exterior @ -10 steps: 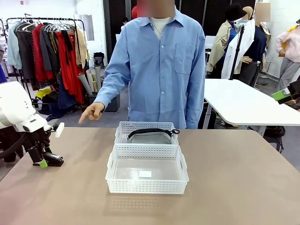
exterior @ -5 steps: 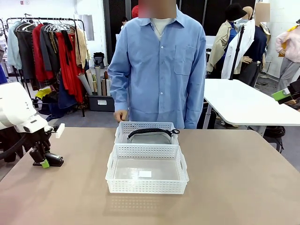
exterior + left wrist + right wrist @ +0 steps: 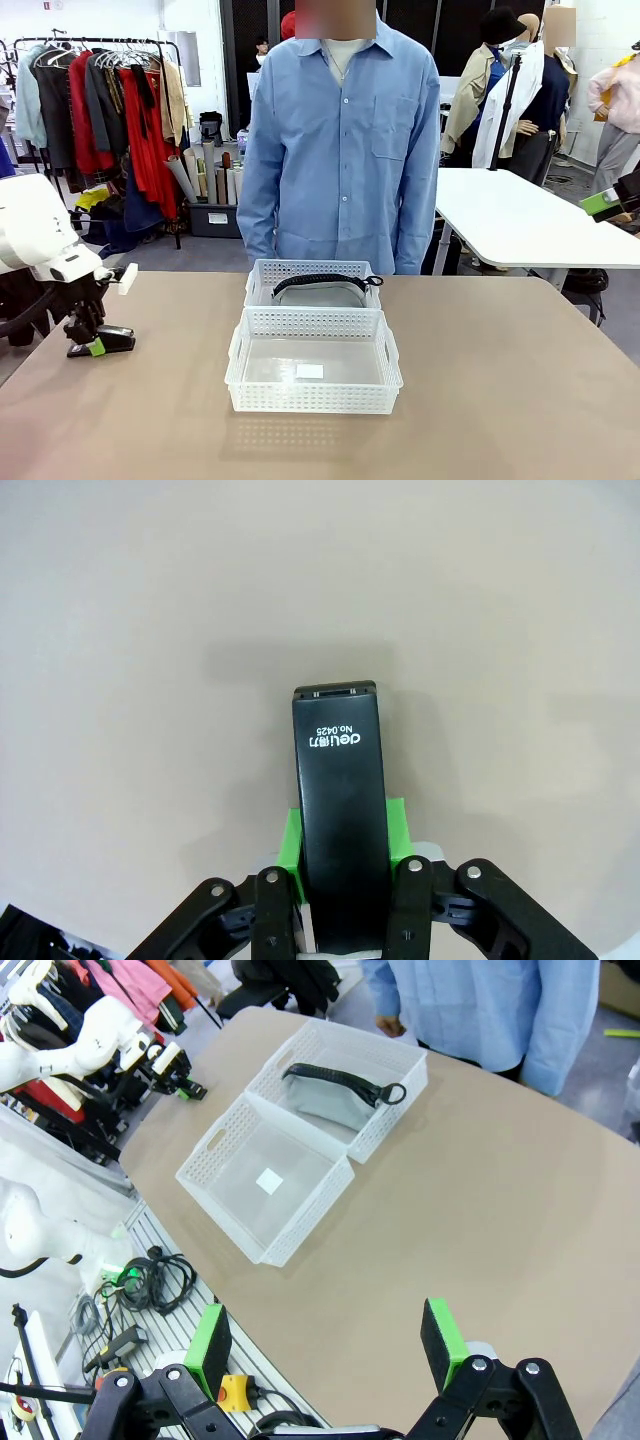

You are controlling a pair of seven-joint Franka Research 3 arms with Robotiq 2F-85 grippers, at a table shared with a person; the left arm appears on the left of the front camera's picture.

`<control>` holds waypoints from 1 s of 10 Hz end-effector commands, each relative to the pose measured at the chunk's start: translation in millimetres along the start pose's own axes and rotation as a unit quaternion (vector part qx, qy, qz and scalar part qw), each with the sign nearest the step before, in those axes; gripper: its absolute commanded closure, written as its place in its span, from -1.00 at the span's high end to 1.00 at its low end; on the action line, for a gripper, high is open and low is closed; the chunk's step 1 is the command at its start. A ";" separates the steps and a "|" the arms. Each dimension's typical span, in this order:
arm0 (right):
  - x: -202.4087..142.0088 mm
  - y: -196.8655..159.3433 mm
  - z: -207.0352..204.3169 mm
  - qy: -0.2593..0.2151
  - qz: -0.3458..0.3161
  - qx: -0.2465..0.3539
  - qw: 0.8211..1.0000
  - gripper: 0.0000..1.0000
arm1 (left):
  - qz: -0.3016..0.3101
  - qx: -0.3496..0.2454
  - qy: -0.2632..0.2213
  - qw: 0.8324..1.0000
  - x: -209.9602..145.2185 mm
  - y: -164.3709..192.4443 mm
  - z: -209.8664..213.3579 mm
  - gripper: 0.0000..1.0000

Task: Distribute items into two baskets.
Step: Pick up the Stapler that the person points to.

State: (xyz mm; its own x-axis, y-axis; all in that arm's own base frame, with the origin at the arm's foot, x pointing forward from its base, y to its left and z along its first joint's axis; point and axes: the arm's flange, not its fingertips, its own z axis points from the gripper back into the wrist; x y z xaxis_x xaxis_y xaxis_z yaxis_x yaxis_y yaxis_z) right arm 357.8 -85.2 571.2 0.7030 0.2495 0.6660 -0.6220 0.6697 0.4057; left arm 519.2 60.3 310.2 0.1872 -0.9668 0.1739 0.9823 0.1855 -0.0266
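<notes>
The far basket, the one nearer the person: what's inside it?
The far basket holds a grey pouch with a black strap on top; anything beneath the pouch is hidden.

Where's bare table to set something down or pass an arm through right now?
Bare table lies right of the near basket and far basket out to the edge, and between them and the stapler in the left gripper. The near basket is empty inside. Crowded: the far basket, filled by the pouch.
</notes>
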 end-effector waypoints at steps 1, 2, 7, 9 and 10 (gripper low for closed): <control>0.0 0.7 0.0 0.000 0.002 0.000 1.000 1.00 | 0.007 -0.012 0.013 1.000 -1.3 -0.4 2.9 -1.00; 0.0 0.7 0.0 0.000 0.002 0.000 1.000 1.00 | 0.007 -0.011 0.012 1.000 -1.4 -0.1 3.5 -1.00; 0.0 0.7 0.0 0.000 0.002 0.000 1.000 1.00 | 0.022 0.008 -0.008 1.000 7.6 5.2 27.5 -1.00; 0.0 0.7 0.0 0.000 0.002 0.000 1.000 1.00 | 0.075 0.008 0.019 0.997 20.0 4.9 65.2 -1.00; 0.0 0.7 0.0 0.000 0.002 0.000 1.000 1.00 | 0.096 0.005 0.014 0.995 27.1 4.1 86.2 -1.00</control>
State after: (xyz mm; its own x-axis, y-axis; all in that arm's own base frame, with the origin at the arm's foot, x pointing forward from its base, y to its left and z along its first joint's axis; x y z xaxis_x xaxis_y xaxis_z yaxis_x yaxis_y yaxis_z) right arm 357.8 -85.2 571.1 0.7032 0.2496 0.6658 -0.6220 0.6697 0.4058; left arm 528.7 56.3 379.0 0.3175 -0.9352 0.1565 0.9477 0.3184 -0.0202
